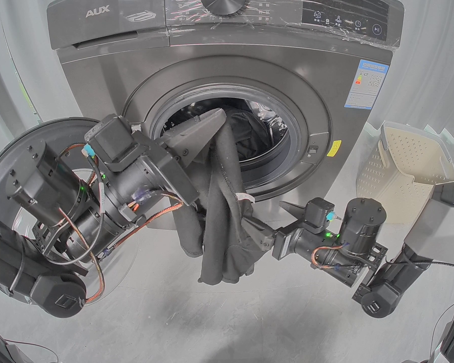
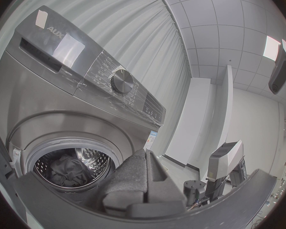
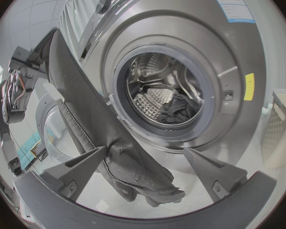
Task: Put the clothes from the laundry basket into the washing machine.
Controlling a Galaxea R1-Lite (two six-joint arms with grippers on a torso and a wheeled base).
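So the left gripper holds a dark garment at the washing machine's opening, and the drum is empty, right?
No, the drum is not empty: the right wrist view shows dark clothing inside. The left gripper does hold the dark garment at the opening.

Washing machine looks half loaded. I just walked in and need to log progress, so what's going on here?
The left gripper is shut on a long dark grey garment, holding its top at the open mouth of the grey front-loading washing machine while the rest hangs outside. The right gripper is open beside the hanging lower part. Another dark garment lies in the drum. The beige perforated plastic laundry basket sits to the machine's right.
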